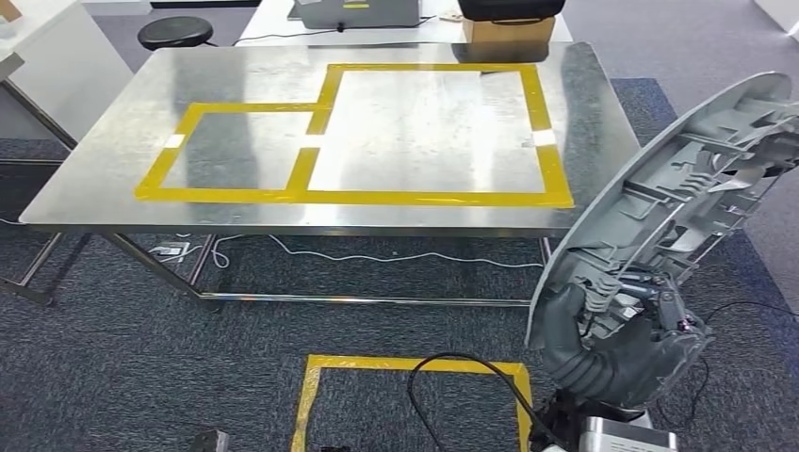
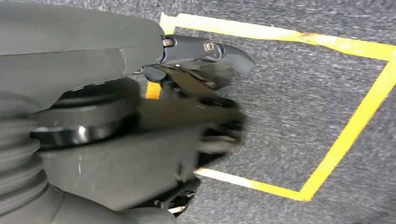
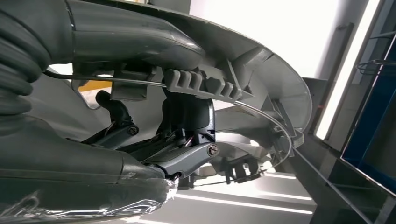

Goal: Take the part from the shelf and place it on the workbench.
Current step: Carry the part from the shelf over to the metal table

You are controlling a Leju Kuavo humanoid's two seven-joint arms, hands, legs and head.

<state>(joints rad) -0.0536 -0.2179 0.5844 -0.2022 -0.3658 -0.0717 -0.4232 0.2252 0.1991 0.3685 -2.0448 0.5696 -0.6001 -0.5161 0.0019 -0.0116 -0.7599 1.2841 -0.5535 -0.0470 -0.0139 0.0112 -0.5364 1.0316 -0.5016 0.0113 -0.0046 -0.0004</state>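
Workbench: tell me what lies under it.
Under the steel workbench lie dark carpet, the metal frame rails, a white cable and a power strip. The tabletop hides everything farther back; the grey part in the right hand covers the right corner.

One grey part (image 1: 660, 198), one steel workbench (image 1: 113, 188), one black stool (image 1: 176, 33), one cardboard box (image 1: 507, 30)

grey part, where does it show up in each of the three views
Head view: the grey part rises at the right edge, gripped low down by the right hand.
Right wrist view: it arches over the hand's fingers, ribs and a thin wire showing.
Left wrist view: I can't find it; left hand over carpet and yellow floor tape.
Shared landmark: the right hand's grip on the part.
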